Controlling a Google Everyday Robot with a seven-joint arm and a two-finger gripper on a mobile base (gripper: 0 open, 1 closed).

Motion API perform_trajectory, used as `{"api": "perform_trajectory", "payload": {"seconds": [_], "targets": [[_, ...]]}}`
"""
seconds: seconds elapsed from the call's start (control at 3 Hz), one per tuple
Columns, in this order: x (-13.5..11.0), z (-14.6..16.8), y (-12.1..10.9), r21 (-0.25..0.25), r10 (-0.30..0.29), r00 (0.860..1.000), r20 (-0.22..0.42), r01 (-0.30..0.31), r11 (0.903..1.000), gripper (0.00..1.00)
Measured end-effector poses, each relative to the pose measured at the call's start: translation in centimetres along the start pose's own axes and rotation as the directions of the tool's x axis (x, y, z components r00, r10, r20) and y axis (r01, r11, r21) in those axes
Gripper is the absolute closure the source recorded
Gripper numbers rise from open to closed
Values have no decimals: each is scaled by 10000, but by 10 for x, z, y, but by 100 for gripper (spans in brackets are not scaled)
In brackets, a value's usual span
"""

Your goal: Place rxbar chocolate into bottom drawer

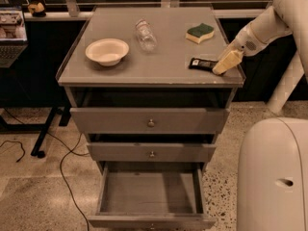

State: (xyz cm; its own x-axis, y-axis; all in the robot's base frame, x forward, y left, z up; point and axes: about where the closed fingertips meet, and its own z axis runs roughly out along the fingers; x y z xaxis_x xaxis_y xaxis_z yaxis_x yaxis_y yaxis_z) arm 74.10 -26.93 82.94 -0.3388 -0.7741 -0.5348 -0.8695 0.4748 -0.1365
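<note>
The rxbar chocolate (pixel 201 63), a flat black bar, lies on the grey cabinet top (pixel 159 57) near its right front corner. My gripper (pixel 223 66) comes in from the right on a white arm and sits low at the bar's right end, touching or just over it. The bottom drawer (pixel 150 192) is pulled open below, with a bare grey floor and nothing in it. The two upper drawers are closed.
On the cabinet top stand a white bowl (pixel 107 51) at the left, a clear bottle lying on its side (pixel 145 34) in the middle, and a green-and-yellow sponge (pixel 200 32) at the back right. The robot's white base (pixel 274 177) fills the lower right. Cables lie on the floor at the left.
</note>
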Motion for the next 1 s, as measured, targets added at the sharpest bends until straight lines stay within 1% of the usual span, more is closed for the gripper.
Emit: {"api": "perform_trajectory", "payload": {"seconds": [0.33,0.67,1.0], "targets": [[0,0,0,0,0,10000,0,0,10000,88],[0,0,0,0,0,10000,0,0,10000,100],[0,0,0,-1,0,10000,0,0,10000,100]]}}
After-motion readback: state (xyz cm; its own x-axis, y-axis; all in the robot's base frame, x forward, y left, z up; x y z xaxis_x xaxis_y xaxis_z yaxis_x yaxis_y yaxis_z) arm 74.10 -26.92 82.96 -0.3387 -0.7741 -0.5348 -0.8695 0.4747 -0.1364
